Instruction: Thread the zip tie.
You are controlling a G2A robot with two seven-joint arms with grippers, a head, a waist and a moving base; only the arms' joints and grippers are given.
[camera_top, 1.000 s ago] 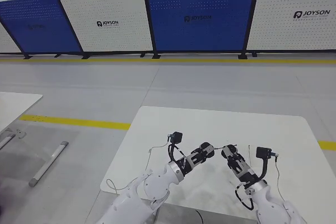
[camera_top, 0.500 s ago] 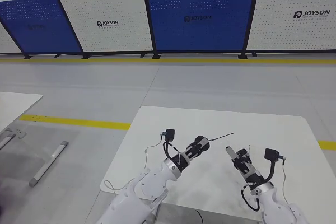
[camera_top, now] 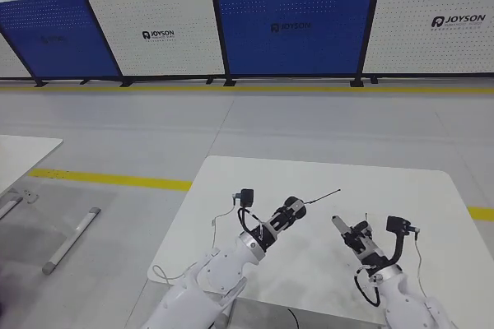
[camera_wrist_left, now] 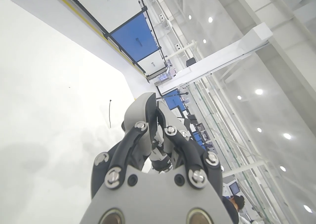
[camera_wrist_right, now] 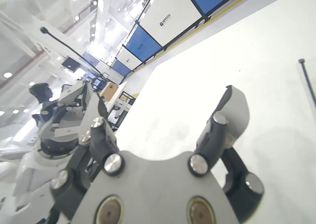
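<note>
Left gripper (camera_top: 294, 204) is clamped shut on one end of the zip tie (camera_top: 321, 197), and the rest pokes straight out past its fingertips, up off the table (camera_top: 255, 177). Right gripper (camera_wrist_right: 167, 101) is spread wide with nothing between its fingers, sitting apart from the tie's free tip. A second tie (camera_wrist_right: 306, 77) lies flat on the table off to one side of those open jaws.

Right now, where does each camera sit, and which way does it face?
Top: above the arms, looking down at the table; left end effector, right end effector show.
Left wrist: behind its end effector, facing along the held zip tie.
Right wrist: behind its open end effector, facing across the table.
Both wrist views share the loose zip tie.
</note>
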